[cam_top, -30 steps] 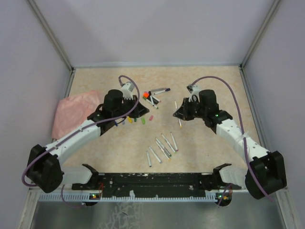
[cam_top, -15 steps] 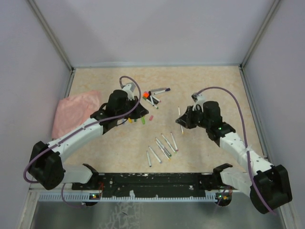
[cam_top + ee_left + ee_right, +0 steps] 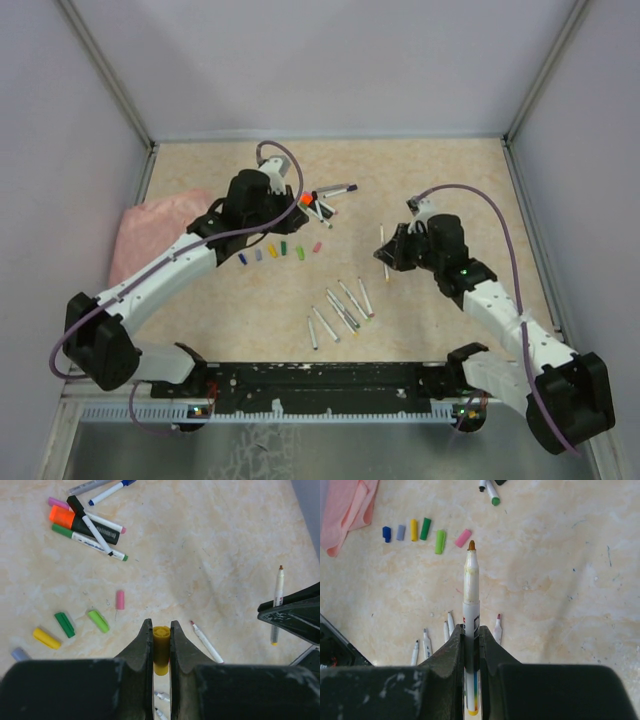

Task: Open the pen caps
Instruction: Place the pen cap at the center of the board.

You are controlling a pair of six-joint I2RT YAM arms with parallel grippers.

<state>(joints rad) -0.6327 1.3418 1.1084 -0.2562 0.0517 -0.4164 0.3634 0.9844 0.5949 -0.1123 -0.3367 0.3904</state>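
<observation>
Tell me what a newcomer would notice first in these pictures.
The left end effector is shut on a yellow cap, and the right end effector grips an uncapped pen, tip pointing away. On the table, a row of loose coloured caps lies near a pink cloth.

Top external view: fixed high above and behind the near edge of the table (image 3: 450, 180), facing down and toward the far side, covering the whole surface from a distance. Left wrist view: close above the surface, looking steeply down past the left gripper (image 3: 161, 630), far side uppermost. Right wrist view: similarly close, looking past the right gripper (image 3: 471, 632) toward the far left. All three views share the row of loose caps (image 3: 270, 252).
</observation>
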